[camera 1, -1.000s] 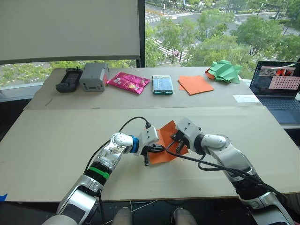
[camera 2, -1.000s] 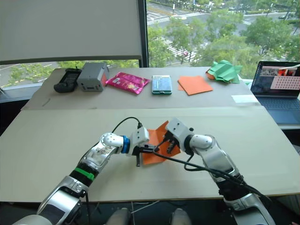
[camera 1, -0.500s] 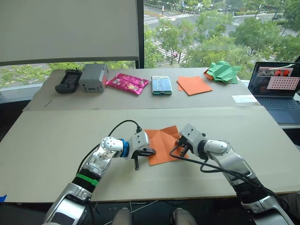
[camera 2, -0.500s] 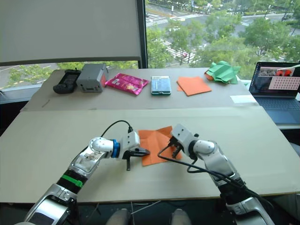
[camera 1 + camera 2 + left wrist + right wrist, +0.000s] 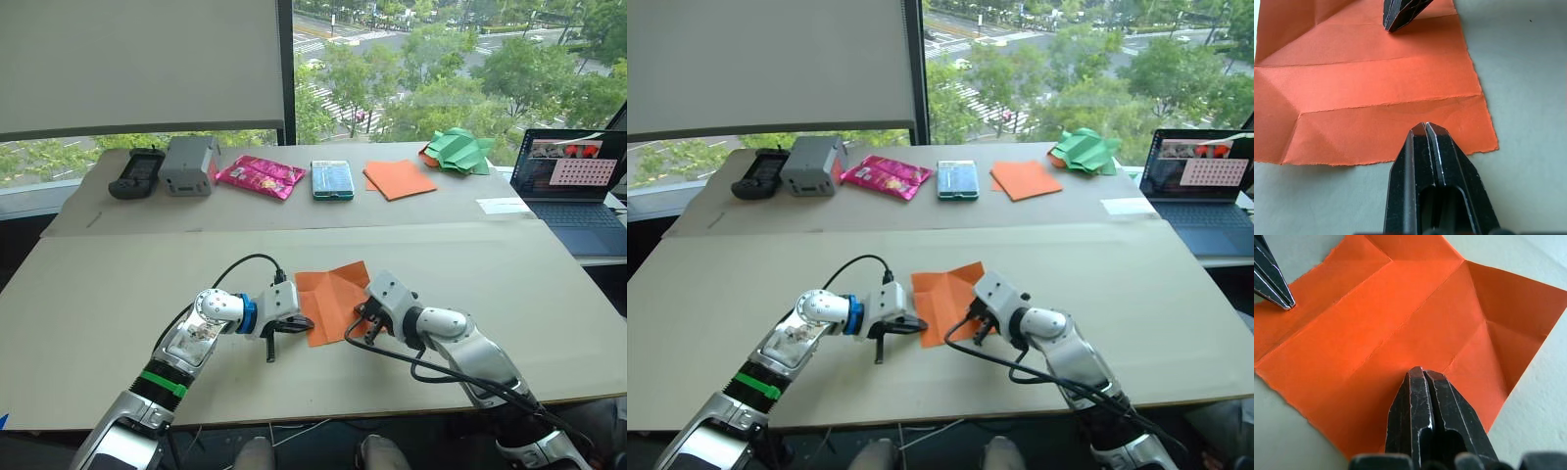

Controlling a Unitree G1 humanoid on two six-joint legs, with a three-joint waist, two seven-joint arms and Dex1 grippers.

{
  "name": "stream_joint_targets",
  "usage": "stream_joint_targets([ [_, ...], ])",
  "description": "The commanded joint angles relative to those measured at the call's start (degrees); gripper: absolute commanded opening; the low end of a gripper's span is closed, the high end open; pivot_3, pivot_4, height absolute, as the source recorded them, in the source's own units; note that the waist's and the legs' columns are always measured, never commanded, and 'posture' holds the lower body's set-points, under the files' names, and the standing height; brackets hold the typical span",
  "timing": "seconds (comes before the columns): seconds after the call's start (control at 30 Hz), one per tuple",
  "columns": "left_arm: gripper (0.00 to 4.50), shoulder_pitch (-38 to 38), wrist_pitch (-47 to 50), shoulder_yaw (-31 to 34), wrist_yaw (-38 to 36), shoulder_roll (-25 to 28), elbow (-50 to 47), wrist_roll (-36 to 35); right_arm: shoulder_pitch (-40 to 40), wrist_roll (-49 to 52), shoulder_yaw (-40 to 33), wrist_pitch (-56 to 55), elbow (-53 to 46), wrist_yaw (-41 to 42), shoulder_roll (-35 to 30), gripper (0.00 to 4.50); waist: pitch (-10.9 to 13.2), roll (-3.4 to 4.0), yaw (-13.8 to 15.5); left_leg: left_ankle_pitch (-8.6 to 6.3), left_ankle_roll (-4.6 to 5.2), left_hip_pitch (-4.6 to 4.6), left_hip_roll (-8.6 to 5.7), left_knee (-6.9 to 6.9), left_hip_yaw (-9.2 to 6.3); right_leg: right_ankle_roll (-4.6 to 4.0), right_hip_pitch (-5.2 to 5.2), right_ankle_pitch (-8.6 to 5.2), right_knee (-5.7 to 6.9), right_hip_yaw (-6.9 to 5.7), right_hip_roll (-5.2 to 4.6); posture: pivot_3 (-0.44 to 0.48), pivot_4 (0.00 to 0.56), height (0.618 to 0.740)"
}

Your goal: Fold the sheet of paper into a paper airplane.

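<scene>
While the orange sheet of paper lies opened flat mid-table with creases showing, both tools are clenched and holding nothing: left gripper tip presses its near-left edge, right gripper pins the opposite side. Risk: paper is thin, so uneven dragging of either tip could skew or tear it, or crease it off the existing fold lines.

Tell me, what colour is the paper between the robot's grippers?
Bright orange: the sheet of paper, best in the right wrist view.
</scene>
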Motion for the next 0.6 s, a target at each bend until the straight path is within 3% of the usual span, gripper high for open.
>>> stream_joint_targets([
  [0.03, 0.0, 0.46, 0.36, -1.12, -0.07, -0.33, -0.09, 0.78, -2.59, 0.91, -4.01, -2.07, 4.03, -3.13, 2.66, 0.05, 0.01, 0.02, -0.11, 0.0, 0.0, -0.02, 0.0, 0.0, 0.0, 0.0, 0.01, 0.0, 0.0, 0.0, 0.0, 0.0, 0.15, 0.706],
  [0.1, 0.0, 0.4, 0.18, -1.61, 0.1, -0.84, -0.01, 1.06, -3.62, 1.69, -5.83, -2.46, 5.96, -3.51, 3.63, 0.05, 0.03, 0.06, -0.04, 0.02, 0.04, -0.13, -0.01, 0.01, 0.0, 0.0, -0.03, 0.0, 0.0, 0.0, 0.0, 0.0, 0.15, 0.706],
  [0.13, 0.0, 0.43, 0.09, -1.83, 0.2, -1.11, 0.07, 1.19, -4.4, 2.17, -6.93, -2.34, 7.57, -4.12, 4.43, 0.31, 0.03, 0.07, 0.18, 0.08, 0.13, -0.18, -0.01, 0.02, 0.01, 0.0, -0.09, 0.0, 0.0, 0.0, 0.0, 0.0, 0.15, 0.706],
  [0.4, 0.0, 0.46, -0.05, -2.12, 0.24, -1.65, 0.18, 1.54, -9.89, 3.71, -11.85, -5.4, 18.32, -7.69, 8.35, 2.96, 0.0, 0.15, 0.78, 0.21, 0.34, -0.29, -0.01, 0.02, 0.02, 0.01, -0.04, 0.01, 0.04, 0.0, 0.0, 0.0, 0.15, 0.706],
  [0.6, 0.0, 0.6, -0.22, -2.1, 0.3, -1.26, 0.12, 1.76, -11.03, 4.33, -13.45, -6.57, 21.69, -7.5, 9.55, 2.96, -0.01, 0.17, 0.72, 0.22, 0.35, -0.29, -0.01, 0.03, 0.02, 0.01, 0.05, 0.01, 0.04, 0.0, 0.0, 0.0, 0.15, 0.706],
])
